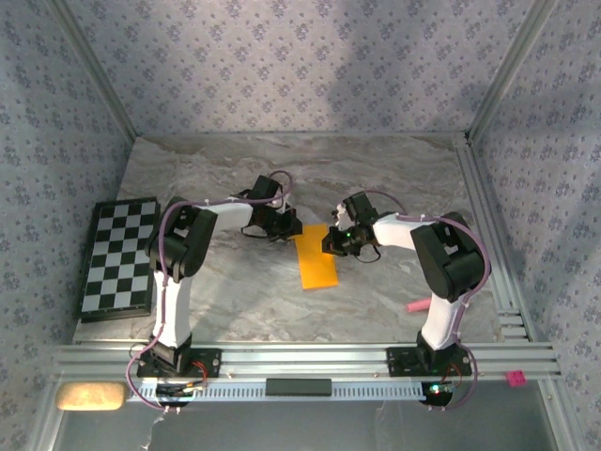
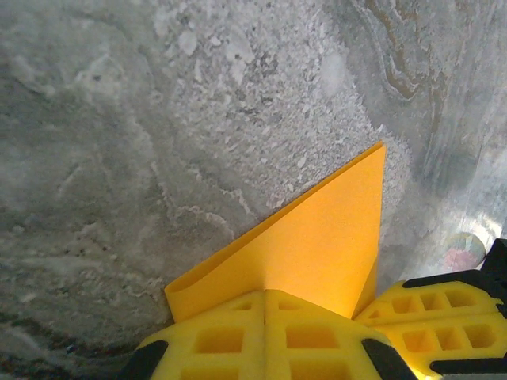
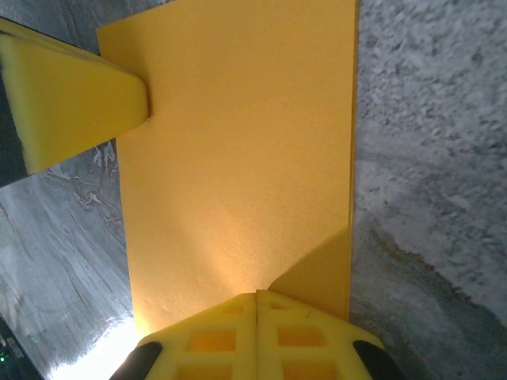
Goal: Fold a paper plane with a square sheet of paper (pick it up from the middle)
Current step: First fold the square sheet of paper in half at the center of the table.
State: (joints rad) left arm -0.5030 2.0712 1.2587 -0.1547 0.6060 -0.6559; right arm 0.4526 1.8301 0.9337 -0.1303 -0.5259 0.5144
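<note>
Top external view: the square sheet of paper [image 1: 316, 265], folded narrow, lies mid-table between the left gripper [image 1: 282, 228], pressed together pinching its far-left corner, and the right gripper [image 1: 331, 242], closed and pressing its right edge, so an uneven pull could tear it or skew the crease.

Two claws [image 1: 286, 231] [image 1: 330, 241], one sheet [image 1: 316, 267], one board [image 1: 119, 256]

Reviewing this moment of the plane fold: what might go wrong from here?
1. One corner of the sheet of paper stands raised, not flat; it may spring back or crease askew.
2. The shut left pincer and right pincer both work at its far end, so the sheet may slide on the smooth marble table.
3. The two pincers sit close together and might knock.
</note>
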